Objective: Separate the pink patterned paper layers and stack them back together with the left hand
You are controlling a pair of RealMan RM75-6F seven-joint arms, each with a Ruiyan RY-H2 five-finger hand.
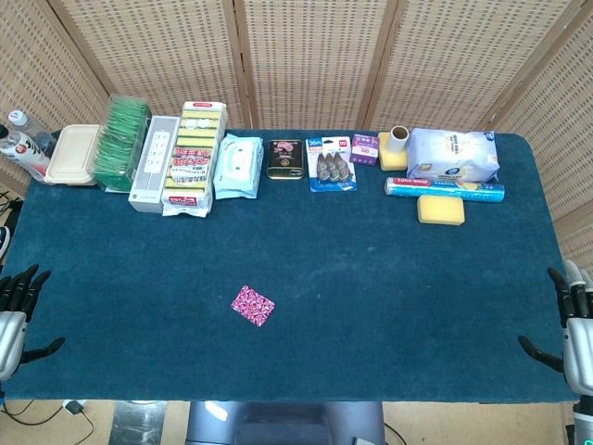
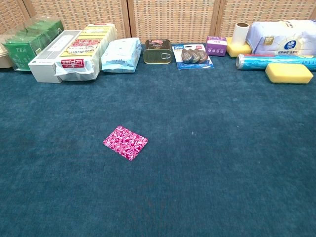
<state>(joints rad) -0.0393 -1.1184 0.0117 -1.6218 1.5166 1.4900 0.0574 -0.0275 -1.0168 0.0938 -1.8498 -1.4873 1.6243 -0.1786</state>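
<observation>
- My left hand (image 1: pixel 17 311) sits at the table's near-left edge, fingers spread and pointing level forward, holding nothing; it shows in the head view only.
- At the far-left corner I see a bottle (image 1: pixel 23 141), then a beige lidded container (image 1: pixel 72 155) just beside it.
- Next along the back row stand green tea packets (image 1: pixel 121 141), a white-grey long box (image 1: pixel 153 162) and a pack of yellow sponges in red-printed wrap (image 1: pixel 193 158), each touching its neighbour.
- A pale blue wipes pack (image 1: pixel 237 166) lies just right of the sponges.
- The pink patterned paper (image 1: pixel 252 305) lies flat on the blue cloth (image 1: pixel 371 278), near the front and slightly left of centre, well apart from both hands; I cannot tell its layers apart.
- Behind it, in the row: a dark tin (image 1: pixel 285 158), a blue blister card (image 1: pixel 332 163), a small purple box (image 1: pixel 364 148).
- Further right: a paper roll (image 1: pixel 398 139) upright on a yellow sponge, a white-blue bag (image 1: pixel 453 155), a teal foil roll (image 1: pixel 445 189) and a second yellow sponge (image 1: pixel 440 209) in front of it.
- My right hand (image 1: pixel 570 324) rests at the near-right edge, fingers apart, empty.
</observation>
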